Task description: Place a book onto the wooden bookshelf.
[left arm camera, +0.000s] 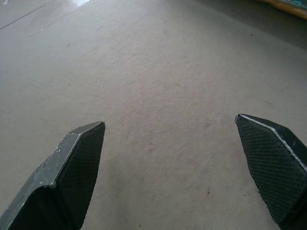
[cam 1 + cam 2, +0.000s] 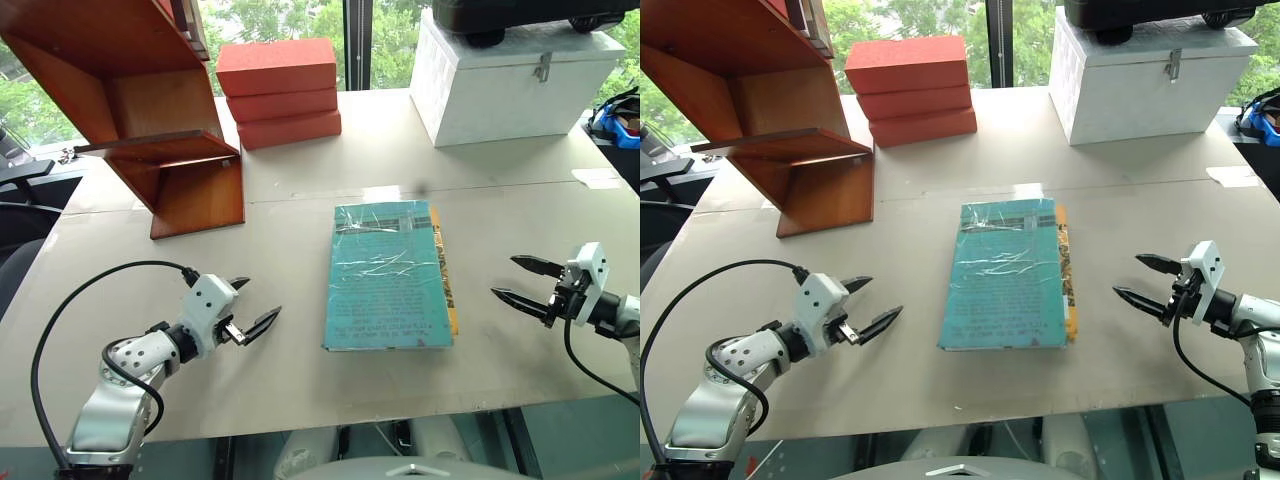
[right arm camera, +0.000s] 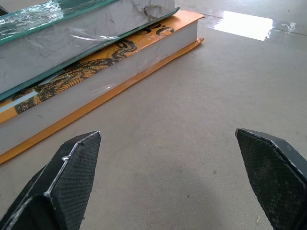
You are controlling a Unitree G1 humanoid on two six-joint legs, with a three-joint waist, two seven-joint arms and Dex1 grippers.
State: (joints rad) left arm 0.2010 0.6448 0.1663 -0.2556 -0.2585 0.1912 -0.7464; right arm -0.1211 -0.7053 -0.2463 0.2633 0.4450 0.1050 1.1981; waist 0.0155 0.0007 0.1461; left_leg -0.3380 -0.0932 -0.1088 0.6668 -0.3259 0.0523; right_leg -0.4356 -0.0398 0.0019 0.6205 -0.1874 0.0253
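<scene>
The teal book [image 2: 388, 275] in glossy wrap lies flat at the table's middle, stacked on a yellow-orange book [image 3: 110, 72] whose edge peeks out along its right side. The wooden bookshelf [image 2: 140, 110] stands at the far left of the table. My left gripper [image 2: 253, 306] hovers low over the table left of the book, open and empty, pointing toward it. On the other side, my right gripper [image 2: 513, 279] is open and empty too, its fingertips [image 3: 72, 177] aimed at the stacked books' long edge with a gap of bare table between.
Three red-orange blocks [image 2: 279, 92] are stacked at the back beside the shelf. A white box with a latch [image 2: 510, 85] stands at the back right. The beige table [image 2: 300, 390] has bare room around the books; its front edge is near my arms.
</scene>
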